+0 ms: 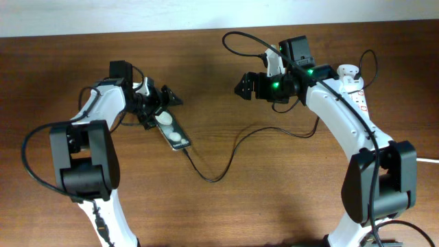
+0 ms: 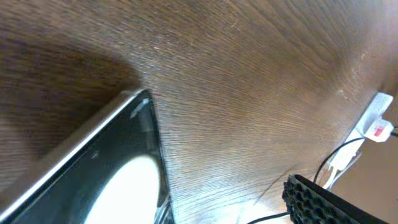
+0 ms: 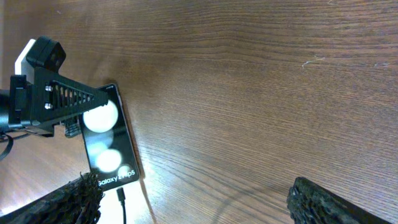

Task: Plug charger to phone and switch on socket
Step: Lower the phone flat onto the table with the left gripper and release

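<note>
Gaping right jaws over the table [image 3: 249, 93]

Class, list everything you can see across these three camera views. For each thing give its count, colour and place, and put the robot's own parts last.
phone: one, black with a glossy screen, flat on the table left of centre
charger cable: one, thin and black, looping from the phone's near end across the table towards the right arm
power strip: one, white with a red switch, far right side, partly hidden from overhead
table: one, brown wood, under everything
left arm: one, white and black, left side
right arm: one, white and black, right side
left end effector: one, black, at the phone's far end
right end effector: one, black, fingers spread and empty, right of centre
</note>
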Available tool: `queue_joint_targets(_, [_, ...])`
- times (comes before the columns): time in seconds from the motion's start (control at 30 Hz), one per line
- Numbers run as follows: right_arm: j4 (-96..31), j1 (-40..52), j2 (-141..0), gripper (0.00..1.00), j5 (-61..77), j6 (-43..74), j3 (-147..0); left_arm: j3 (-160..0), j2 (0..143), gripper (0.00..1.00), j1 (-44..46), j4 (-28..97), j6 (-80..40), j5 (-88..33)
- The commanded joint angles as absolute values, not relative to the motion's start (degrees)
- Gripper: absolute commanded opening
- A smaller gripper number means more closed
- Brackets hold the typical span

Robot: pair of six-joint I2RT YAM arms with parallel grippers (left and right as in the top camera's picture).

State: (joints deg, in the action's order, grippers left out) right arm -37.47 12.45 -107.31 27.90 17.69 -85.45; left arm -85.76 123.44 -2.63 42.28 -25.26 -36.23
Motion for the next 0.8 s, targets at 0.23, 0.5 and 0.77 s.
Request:
queue_joint_targets(0.23, [-37.5,12.3,-105.7,0.99,28.0,16.9,-86.6,-83.7,126.5,0.99,-3.0,46.7,-24.8,-22.5])
queue_joint_targets(0.5, [-37.6,12.4,-105.7,0.99,28.1,16.9,-86.6,-83.7,126.4,0.99,-3.0,49.4,-25.4,-17.4])
queue_joint_targets(0.77, [-37.6,12.3,-105.7,0.99,28.0,16.9,-86.6,-83.9,122.1,0.99,-3.0,50.9,-23.2,-12.1])
